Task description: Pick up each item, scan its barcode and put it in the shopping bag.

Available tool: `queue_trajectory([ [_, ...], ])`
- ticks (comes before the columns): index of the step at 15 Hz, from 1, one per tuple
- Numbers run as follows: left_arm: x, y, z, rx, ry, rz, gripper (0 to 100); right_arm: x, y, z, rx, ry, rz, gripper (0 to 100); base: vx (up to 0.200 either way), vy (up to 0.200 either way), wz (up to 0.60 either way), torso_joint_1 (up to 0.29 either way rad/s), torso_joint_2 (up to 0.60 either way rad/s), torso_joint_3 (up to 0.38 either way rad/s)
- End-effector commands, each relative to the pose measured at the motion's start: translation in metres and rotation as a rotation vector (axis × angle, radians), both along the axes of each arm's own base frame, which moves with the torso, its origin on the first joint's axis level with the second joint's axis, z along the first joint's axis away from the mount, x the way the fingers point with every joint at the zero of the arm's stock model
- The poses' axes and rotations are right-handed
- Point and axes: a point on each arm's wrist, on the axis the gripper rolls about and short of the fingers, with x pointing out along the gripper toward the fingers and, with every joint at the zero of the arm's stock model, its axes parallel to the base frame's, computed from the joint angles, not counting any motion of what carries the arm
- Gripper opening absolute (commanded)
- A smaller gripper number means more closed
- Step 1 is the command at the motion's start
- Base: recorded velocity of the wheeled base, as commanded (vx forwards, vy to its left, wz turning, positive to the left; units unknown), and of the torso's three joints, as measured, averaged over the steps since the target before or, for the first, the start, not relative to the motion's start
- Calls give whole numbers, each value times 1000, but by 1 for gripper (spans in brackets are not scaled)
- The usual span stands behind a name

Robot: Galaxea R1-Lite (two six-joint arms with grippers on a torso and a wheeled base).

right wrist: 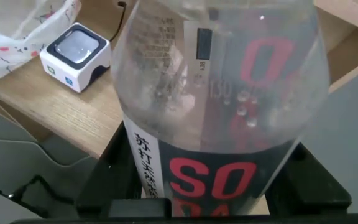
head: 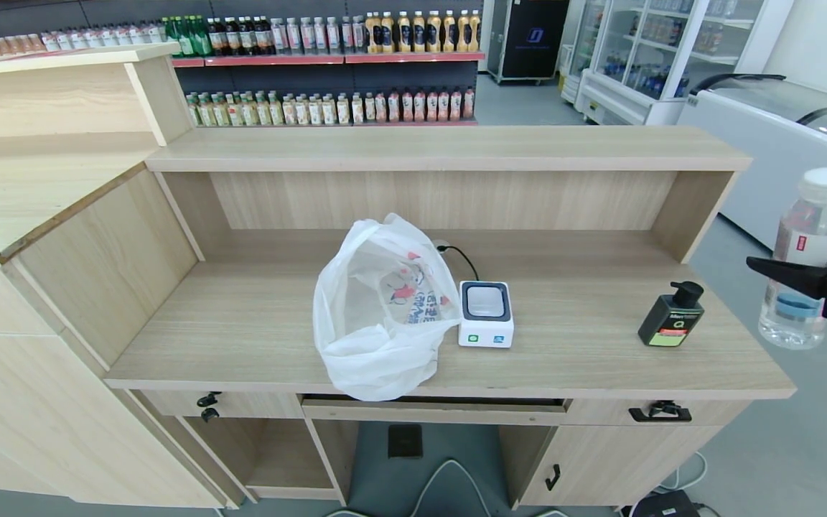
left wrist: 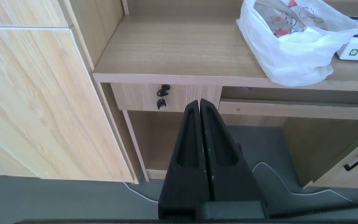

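Right now the right gripper (head: 808, 283) sits at the far right edge of the head view, past the end of the counter (head: 571, 352) and off its surface. Its black fingers are clamped around a clear water bottle (head: 812, 244) with a white cap, held upright. At centre frame a white shopping bag (head: 377, 316) lies slumped on the counter with its mouth open, its lower edge drooping over the front lip. Just beside it, toward the right, stands a small white barcode scanner (head: 486, 314), with a black cable (head: 460, 257) running behind it. Further right, well apart from the scanner, a dark pump bottle (head: 672, 316) stands on the counter. The left gripper (left wrist: 200, 109) has its fingers pressed flat together with nothing between them, facing the drawer front below the counter's edge.
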Motion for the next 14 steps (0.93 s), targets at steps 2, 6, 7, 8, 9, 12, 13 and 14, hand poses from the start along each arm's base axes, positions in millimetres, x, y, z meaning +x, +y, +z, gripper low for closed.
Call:
queue_trajectory([
  [2, 0, 0, 0, 0, 0, 0, 0, -13, -6, 2, -42, -10, -38, 0, 0, 0, 0, 0, 0, 0],
  [6, 0, 0, 0, 0, 0, 0, 0, -19, -18, 4, -153, -51, -79, 0, 0, 0, 0, 0, 0, 0],
  [7, 0, 0, 0, 0, 0, 0, 0, -21, -22, 5, -186, -64, -93, 0, 0, 0, 0, 0, 0, 0],
  [8, 0, 0, 0, 0, 0, 0, 0, -22, -25, 4, -218, -69, -96, 0, 0, 0, 0, 0, 0, 0],
  [9, 0, 0, 0, 0, 0, 0, 0, -23, -26, 4, -218, -67, -99, 0, 0, 0, 0, 0, 0, 0],
  [12, 0, 0, 0, 0, 0, 0, 0, -12, -23, 9, -235, -50, -228, 0, 0, 0, 600, 5, 5, 2],
  [13, 0, 0, 0, 0, 0, 0, 0, -4, -16, 12, -208, -52, -237, 0, 0, 0, 600, -2, -2, 2],
  [14, 0, 0, 0, 0, 0, 0, 0, 5, -9, 16, -209, -63, -247, 0, 0, 0, 600, 2, 2, 2],
])
